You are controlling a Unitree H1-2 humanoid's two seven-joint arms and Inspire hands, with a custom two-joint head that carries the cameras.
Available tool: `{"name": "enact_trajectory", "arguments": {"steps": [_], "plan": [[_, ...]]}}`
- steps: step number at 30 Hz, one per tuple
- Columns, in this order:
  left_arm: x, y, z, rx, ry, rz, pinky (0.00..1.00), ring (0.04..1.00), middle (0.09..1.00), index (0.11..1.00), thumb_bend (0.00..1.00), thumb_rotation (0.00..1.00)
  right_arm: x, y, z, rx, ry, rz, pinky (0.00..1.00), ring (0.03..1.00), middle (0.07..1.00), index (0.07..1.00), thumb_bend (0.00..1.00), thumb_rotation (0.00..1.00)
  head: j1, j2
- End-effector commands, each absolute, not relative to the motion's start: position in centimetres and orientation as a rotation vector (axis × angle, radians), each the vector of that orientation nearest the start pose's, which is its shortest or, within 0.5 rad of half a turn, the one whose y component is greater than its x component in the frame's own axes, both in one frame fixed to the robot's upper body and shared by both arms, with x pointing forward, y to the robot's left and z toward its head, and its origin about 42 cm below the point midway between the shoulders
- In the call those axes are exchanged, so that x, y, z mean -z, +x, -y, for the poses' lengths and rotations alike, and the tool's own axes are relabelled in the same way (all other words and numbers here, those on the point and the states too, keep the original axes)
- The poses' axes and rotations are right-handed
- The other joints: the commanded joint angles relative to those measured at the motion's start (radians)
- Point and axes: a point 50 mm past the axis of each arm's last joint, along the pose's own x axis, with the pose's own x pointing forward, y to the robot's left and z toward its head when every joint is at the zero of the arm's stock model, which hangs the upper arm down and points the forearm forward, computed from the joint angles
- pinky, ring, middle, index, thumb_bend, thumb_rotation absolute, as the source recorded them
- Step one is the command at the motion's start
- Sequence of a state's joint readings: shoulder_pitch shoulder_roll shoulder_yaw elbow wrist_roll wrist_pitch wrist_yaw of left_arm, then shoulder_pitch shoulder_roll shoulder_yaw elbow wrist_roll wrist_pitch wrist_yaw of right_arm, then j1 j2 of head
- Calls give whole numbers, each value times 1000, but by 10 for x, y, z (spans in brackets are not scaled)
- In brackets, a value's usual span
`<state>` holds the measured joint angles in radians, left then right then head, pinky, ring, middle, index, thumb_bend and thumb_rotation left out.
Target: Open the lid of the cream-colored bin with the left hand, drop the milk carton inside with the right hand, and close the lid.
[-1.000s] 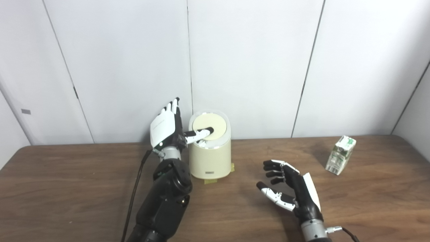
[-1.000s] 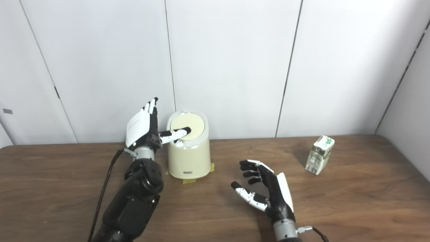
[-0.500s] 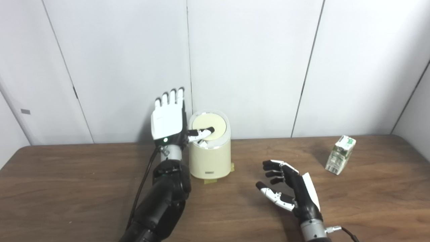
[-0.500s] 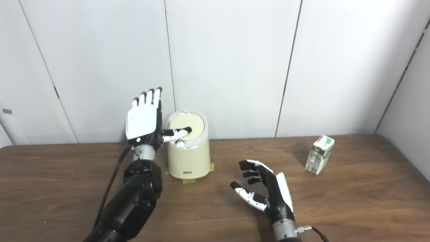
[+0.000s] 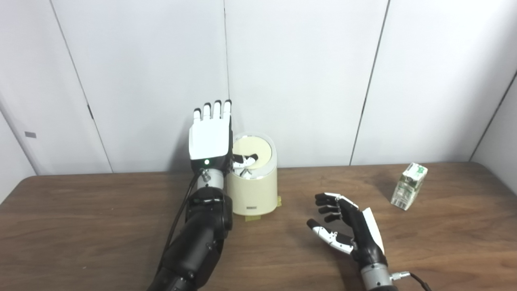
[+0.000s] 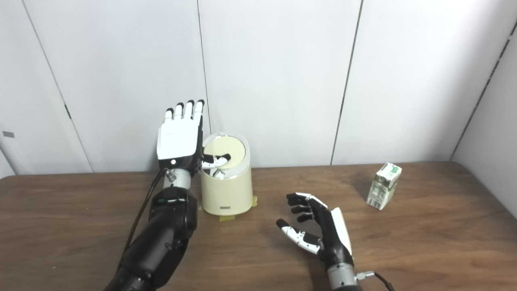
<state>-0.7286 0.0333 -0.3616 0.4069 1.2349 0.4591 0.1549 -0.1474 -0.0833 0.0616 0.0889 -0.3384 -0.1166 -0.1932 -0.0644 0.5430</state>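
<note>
**Left hand raised beside the bin, carton waiting at the right**

At the left of centre in the frame, the left hand [image 5: 210, 139] is standing upright with its white back facing the camera. Its fingers [image 5: 212, 110] are pointing straight up and are lying side by side, holding nothing, while the thumb [image 5: 245, 160] is reaching sideways over the top of the bin. The black arm is rising to it from the bottom edge of the picture.

Just to the right of this hand, the cream-colored bin [image 5: 253, 190] is standing on the wooden table [image 5: 89, 226], close to the white wall. Its round lid [image 5: 255, 148] is lying tilted in the top ring. The thumb tip is resting on or just above the lid; I cannot tell if it is touching.

Right of centre, lower in the frame, the right hand [image 5: 346, 231] is hovering low over the table with the fingers loosely curled and apart, empty.

At the far right, the milk carton [image 5: 408, 186] is standing on the table, leaning a little, well apart from both hands and from the bin
</note>
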Motion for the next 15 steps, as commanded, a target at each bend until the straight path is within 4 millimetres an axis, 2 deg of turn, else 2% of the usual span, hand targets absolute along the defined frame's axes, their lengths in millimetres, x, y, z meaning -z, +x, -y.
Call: {"name": "enact_trajectory", "arguments": {"steps": [1,11,12,14,15], "plan": [[-251,469,-102,-246,1466,307,1000,1000,1000,1000,1000,130,-117,326,224,85,-444,202,560,652,685,679,311,241,-1,1],[-236,470,-112,-227,1449,264,1000,1000,1000,1000,1000,171,-119,325,224,83,-452,203,558,645,681,680,303,230,-5,5],[-234,470,-113,-240,1438,279,1000,1000,1000,1000,903,301,-119,325,224,85,-450,202,552,642,678,680,307,238,-4,5],[-233,471,-114,-253,1407,296,1000,1000,1000,1000,851,358,-119,325,224,85,-448,200,550,641,677,679,308,239,-4,3],[-233,470,-114,-250,1366,300,1000,1000,1000,1000,692,642,-119,325,224,85,-446,198,550,641,678,679,309,243,-4,3]]}}
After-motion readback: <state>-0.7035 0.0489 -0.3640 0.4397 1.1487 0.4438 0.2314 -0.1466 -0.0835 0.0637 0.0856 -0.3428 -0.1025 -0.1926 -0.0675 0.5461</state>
